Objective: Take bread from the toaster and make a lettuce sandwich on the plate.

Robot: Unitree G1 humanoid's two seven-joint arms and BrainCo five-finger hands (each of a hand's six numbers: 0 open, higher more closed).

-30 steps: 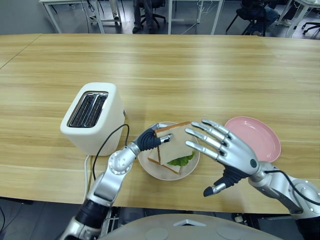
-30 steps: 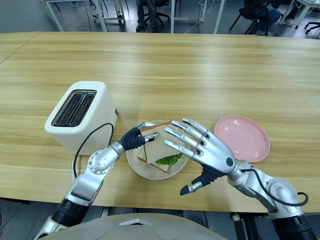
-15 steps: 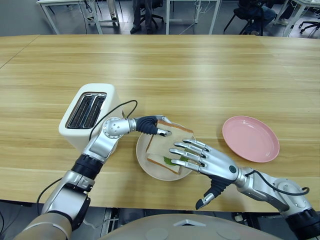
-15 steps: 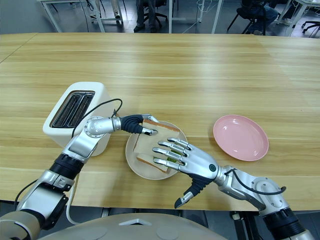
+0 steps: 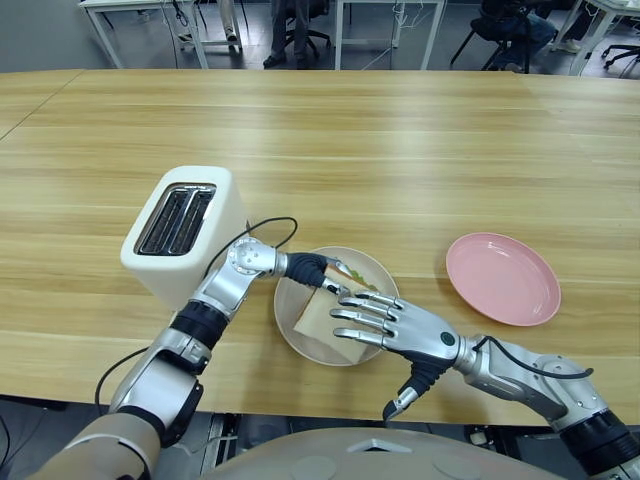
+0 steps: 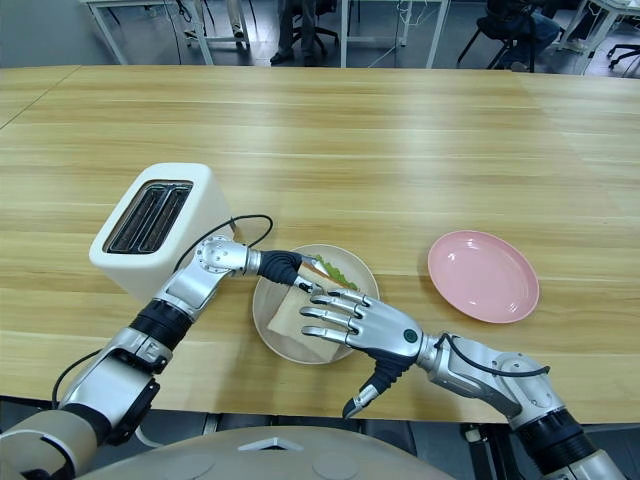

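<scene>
The broad wooden desk carries everything. Taking the beige plate near the front edge as the dial's centre, the cream toaster stands at about 10 o'clock, close by but apart from it, with both slots facing up. A black cord loops from the robot's left arm towards the plate. The pink plate lies at 3 o'clock, well apart.

The top slice of bread is held by the left hand over the beige plate, covering most of its middle. A bit of green lettuce peeks out along the bread's far edge, at about 1 o'clock on the plate.

The left hand comes in from 10 o'clock, low over the plate's rim. Its dark fingers are curled together onto the far corner of the top slice.

The right hand comes in from 4 o'clock. It is palm down, with its fingers straight and spread apart, gripping nothing. The fingertips hover over the right half of the bread and point towards 9 o'clock, close to the left hand's fingertips.
</scene>
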